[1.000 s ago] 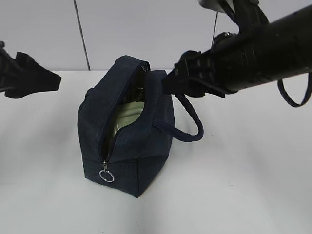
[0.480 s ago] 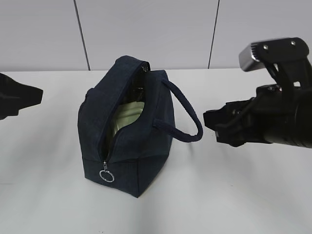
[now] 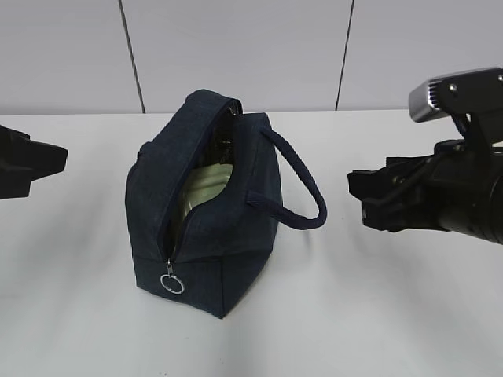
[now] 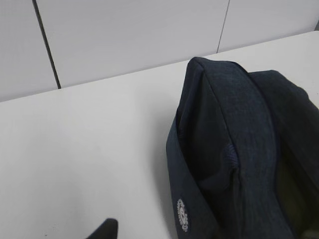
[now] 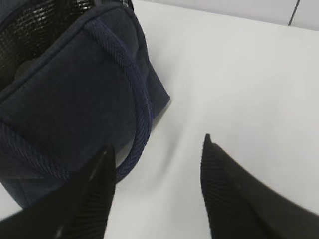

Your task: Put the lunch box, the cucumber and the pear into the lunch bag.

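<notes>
The navy lunch bag (image 3: 228, 228) stands at the table's middle with its top zipper open and the silver ring pull (image 3: 172, 283) at its near end. The lunch box's pale green lid (image 3: 206, 187) shows inside the opening. The cucumber and the pear are not visible; the bag's opening is mostly filled by the lunch box. My right gripper (image 3: 357, 200) is to the right of the bag's loop handle (image 3: 306, 192), open and empty; in the right wrist view (image 5: 157, 142) its jaws stand wide apart over bare table beside the handle (image 5: 142, 104). My left gripper (image 3: 55, 161) is at the left edge, apart from the bag; one fingertip (image 4: 105, 229) shows.
The white table (image 3: 377, 314) runs back to a grey panelled wall (image 3: 251, 47). The bag (image 4: 234, 139) fills the right half of the left wrist view, with a small white logo (image 4: 182, 215) on its side.
My right arm has drawn back from over the bag's top to the right and come lower. My left gripper has pulled back towards the left edge. The bag has not moved.
</notes>
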Available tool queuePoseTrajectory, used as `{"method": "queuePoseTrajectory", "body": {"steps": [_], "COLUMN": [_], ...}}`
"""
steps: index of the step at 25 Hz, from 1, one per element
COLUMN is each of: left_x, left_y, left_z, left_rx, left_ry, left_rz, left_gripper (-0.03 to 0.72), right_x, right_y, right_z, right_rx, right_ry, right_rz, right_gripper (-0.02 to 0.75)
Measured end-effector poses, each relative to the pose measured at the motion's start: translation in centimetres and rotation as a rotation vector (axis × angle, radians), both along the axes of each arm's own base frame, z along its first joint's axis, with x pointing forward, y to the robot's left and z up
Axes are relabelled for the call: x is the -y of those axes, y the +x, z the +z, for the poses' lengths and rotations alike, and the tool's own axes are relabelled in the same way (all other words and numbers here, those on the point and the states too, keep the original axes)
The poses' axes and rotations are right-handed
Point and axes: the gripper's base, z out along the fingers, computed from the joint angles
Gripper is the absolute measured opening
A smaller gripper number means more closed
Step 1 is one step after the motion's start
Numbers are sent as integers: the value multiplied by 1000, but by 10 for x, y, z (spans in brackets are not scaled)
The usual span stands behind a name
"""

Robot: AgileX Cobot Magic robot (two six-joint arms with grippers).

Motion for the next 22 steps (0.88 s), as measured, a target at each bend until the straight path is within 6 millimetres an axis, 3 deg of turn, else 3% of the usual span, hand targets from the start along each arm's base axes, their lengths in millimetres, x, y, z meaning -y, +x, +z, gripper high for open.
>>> {"method": "queuePoseTrajectory", "body": {"steps": [9, 16, 22], "left_x": [3, 4, -8], "left_y": [0, -3, 7], "left_z": [2, -5, -25], "left_rx": [-21, 34, -97], "left_ry": [-83, 181, 290], "left_rz": [20, -148, -21], "left_gripper": [342, 333, 297], "right_x": [0, -1, -2], "right_y": [0, -1, -2], "right_z": [1, -1, -2], "right_rx": [8, 14, 6], "right_ry": [-1, -61, -70], "right_rz": [-4, 55, 68], "right_gripper": [429, 428, 428]}}
